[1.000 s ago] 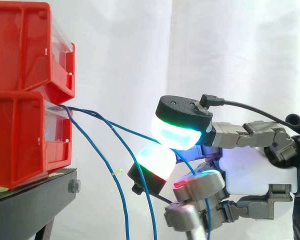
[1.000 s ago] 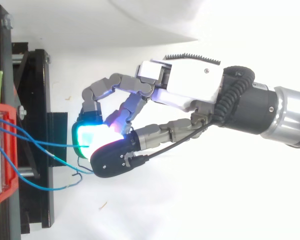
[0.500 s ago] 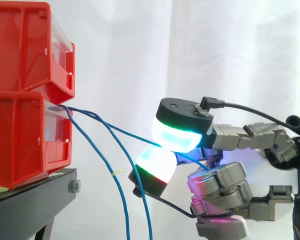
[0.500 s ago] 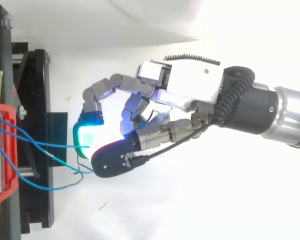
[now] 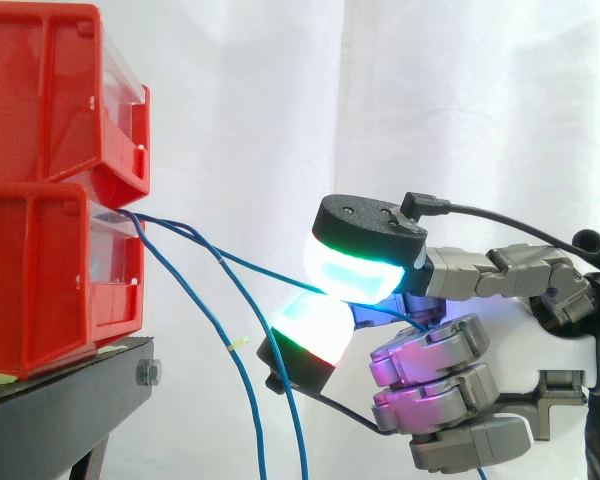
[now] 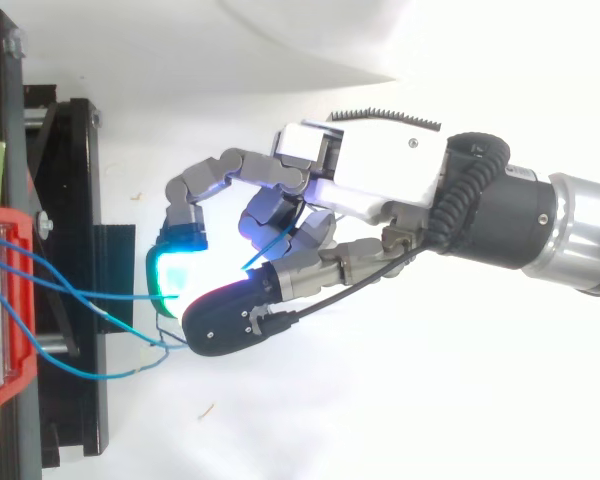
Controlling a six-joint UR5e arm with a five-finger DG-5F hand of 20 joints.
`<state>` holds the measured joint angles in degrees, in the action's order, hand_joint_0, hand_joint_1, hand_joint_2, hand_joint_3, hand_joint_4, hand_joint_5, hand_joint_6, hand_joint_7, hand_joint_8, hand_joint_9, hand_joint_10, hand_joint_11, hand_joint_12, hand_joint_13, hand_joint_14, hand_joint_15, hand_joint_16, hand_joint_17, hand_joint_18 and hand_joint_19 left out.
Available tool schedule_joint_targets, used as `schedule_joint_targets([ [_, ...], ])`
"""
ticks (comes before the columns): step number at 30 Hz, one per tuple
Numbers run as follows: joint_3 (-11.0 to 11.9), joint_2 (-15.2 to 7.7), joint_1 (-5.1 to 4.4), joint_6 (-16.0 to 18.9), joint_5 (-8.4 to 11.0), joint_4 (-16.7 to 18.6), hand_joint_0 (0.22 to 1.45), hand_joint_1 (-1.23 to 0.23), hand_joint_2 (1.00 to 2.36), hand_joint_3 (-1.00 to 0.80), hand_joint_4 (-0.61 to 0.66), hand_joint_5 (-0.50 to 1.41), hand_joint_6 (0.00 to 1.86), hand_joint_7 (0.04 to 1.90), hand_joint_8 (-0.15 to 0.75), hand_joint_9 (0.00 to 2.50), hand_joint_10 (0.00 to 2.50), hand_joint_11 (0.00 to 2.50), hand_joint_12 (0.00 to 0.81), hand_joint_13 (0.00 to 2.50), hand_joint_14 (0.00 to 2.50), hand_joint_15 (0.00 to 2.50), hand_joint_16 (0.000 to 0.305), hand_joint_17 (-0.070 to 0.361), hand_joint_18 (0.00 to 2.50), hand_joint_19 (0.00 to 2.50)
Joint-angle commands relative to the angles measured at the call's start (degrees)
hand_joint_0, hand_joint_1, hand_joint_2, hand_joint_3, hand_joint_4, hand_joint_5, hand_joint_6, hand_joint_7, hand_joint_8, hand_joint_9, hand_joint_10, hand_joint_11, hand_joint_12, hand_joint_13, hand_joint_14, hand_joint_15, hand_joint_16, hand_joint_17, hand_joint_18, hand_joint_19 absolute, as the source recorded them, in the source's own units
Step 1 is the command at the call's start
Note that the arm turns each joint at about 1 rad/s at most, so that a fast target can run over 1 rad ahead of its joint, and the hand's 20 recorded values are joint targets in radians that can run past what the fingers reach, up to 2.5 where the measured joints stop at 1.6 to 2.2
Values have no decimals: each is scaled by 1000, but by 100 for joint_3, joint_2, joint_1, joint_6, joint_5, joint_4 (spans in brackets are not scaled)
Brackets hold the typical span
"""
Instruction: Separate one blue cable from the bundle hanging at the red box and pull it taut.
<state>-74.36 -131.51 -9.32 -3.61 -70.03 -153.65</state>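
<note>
Several thin blue cables (image 5: 195,240) come out of the lower red box (image 5: 50,275) and hang down in front of the black stand. One blue cable (image 6: 110,295) runs from the box across to my hand (image 6: 365,185). It is pinched between two glowing pads (image 5: 352,272), cyan above and white-green below. My other fingers are curled tightly into the palm below the pinch. The held cable slopes gently down from the box to the pads and looks nearly straight. The remaining cables droop below it.
A second red box (image 5: 50,95) is stacked on the lower one, both on the black stand (image 5: 70,400). The white curtain hangs behind. In the top view the stand's black frame (image 6: 70,270) lies left of my hand.
The lower fingers have curled in from half-extended to tucked against the palm. The pinch on the cable has stayed in place and the arm has barely moved.
</note>
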Motion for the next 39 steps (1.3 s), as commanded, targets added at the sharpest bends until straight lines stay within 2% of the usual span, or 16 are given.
schedule_joint_targets([
  [1,0,3,0,10,-2,-7,660,-720,1025,-158,113,-179,875,1211,361,1063,1670,1666,422,835,2500,1574,41,92,1498,1844],
  [14,0,3,-26,-210,-10,-7,664,-721,1026,-143,99,-177,880,1204,378,1043,1901,1660,432,842,2500,1620,42,95,1530,1843],
  [39,0,3,-18,-227,-10,-7,669,-720,1026,-141,91,-179,880,1214,371,1031,1962,1647,434,836,2500,1677,42,95,1535,1839],
])
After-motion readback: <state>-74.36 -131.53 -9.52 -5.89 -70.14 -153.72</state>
